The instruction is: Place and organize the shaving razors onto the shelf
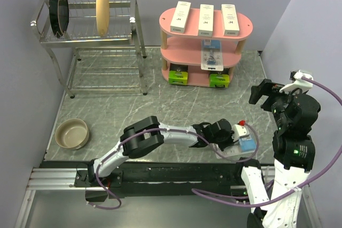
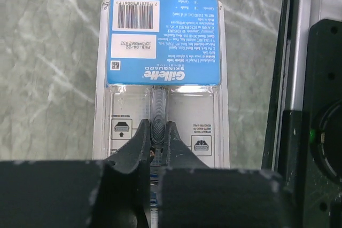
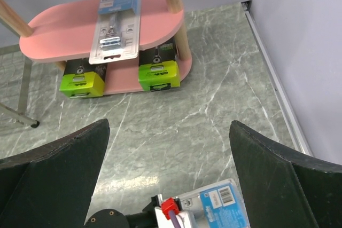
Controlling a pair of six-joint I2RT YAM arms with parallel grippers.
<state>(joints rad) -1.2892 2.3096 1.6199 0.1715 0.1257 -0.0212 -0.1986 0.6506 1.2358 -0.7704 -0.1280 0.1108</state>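
Note:
My left gripper (image 1: 235,138) is shut on a clear blister-pack razor with a blue card (image 1: 246,142) that lies flat on the table beside the right arm's base. In the left wrist view the fingers (image 2: 140,142) pinch the raised handle part of the pack (image 2: 163,52). The pink shelf (image 1: 246,27) holds three white boxes (image 1: 206,20) on top. A second blister pack (image 1: 212,56) lies on the middle board, and two black-and-green boxes (image 1: 178,76) (image 1: 219,80) stand on the bottom. My right gripper (image 3: 170,148) hangs open and empty above the table.
A metal dish rack (image 1: 91,41) with dark pans and a tan plate stands at the back left. A tan bowl (image 1: 72,133) sits at the front left. The right arm's base (image 2: 312,132) stands close beside the held pack. Walls close the right and back.

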